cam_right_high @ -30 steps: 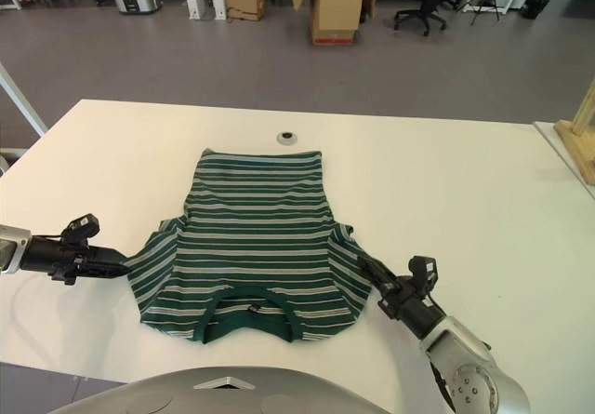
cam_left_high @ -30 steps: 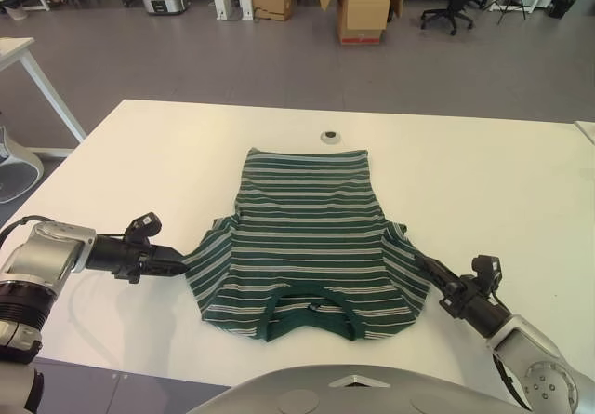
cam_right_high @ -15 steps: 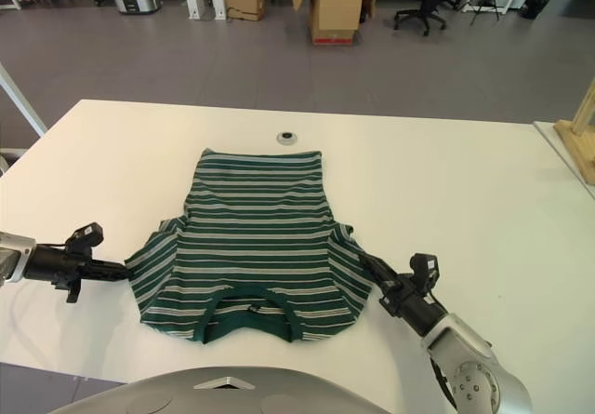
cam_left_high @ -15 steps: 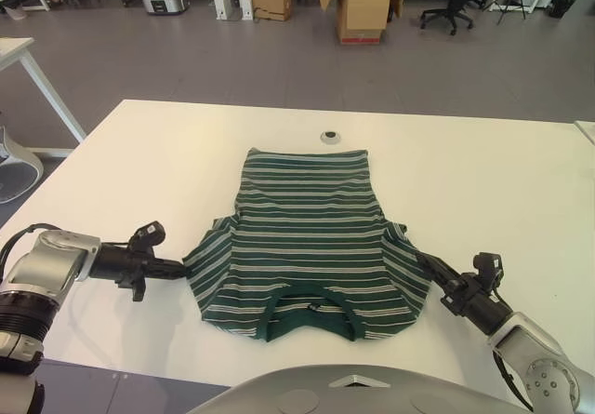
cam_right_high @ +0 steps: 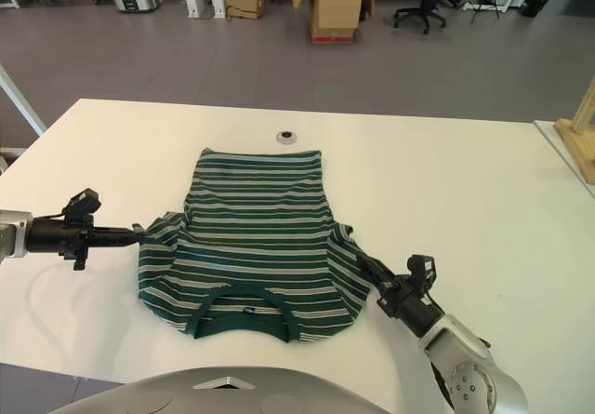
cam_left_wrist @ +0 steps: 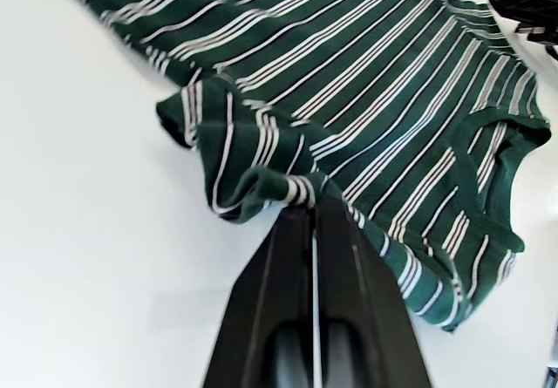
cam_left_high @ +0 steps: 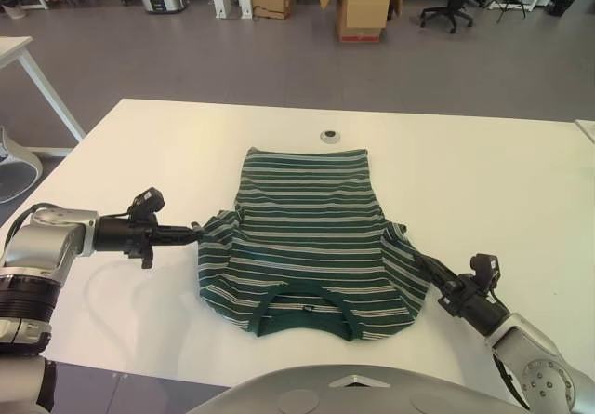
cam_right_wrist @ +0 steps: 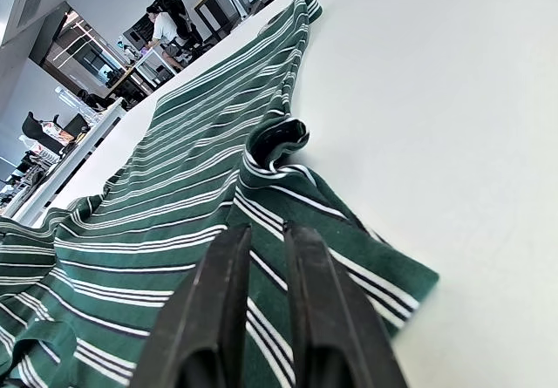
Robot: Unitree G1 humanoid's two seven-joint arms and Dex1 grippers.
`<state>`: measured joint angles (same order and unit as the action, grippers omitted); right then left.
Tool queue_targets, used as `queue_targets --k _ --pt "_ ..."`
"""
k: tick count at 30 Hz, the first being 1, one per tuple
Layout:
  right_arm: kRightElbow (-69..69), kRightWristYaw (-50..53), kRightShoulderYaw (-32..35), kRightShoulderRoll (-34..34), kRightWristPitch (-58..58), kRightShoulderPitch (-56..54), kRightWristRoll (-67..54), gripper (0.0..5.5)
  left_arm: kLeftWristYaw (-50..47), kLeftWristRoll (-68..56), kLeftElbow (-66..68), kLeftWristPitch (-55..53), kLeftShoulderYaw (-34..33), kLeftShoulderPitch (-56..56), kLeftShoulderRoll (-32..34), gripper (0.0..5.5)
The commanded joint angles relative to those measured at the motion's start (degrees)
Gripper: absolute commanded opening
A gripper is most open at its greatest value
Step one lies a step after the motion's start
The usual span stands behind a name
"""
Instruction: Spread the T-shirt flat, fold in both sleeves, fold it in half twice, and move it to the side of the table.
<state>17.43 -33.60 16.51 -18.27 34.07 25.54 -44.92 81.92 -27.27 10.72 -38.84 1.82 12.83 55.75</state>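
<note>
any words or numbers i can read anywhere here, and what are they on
No text can be read in any view.
On the T-shirt: stripes only, no print; the tag inside its collar is too small to read.
On the cardboard box on the floor behind: a red band low on the front, any print too small to read.
On the round disc on the table: no legible marking.

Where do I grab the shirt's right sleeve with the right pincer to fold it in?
Grip the right sleeve at its outer hem, coming in low along the table from the robot's right. The hem lies flat and free on that side, facing the right pincer; nearer the armpit the cloth bunches up.
</note>
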Motion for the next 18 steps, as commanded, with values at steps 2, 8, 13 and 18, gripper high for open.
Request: queue_targets --k 2,8,13,18 --pt "-0.93 0.24 -0.52 0.19 0.40 0.71 0.35 0.68 2.39 -4.44 -12.94 -7.55 1.53 1.12 2.73 0.02" --pt "-1.44 0.35 -0.61 -0.30 0.75 -0.20 0.13 0.68 -7.65 -1.22 -17.68 -9.55 8.44 1.30 -5.93 0.02" --pt "-1.55 0.23 -0.48 -0.99 1.32 -0.52 -0.10 0.68 -15.58 -0.50 -20.84 -11.37 11.61 0.07 -12.10 0.29" --pt "-1.86 0.48 -0.19 -0.93 1.29 -0.56 -0.03 0.68 -18.13 0.04 -23.48 -12.28 14.66 -2.07 -12.62 1.12"
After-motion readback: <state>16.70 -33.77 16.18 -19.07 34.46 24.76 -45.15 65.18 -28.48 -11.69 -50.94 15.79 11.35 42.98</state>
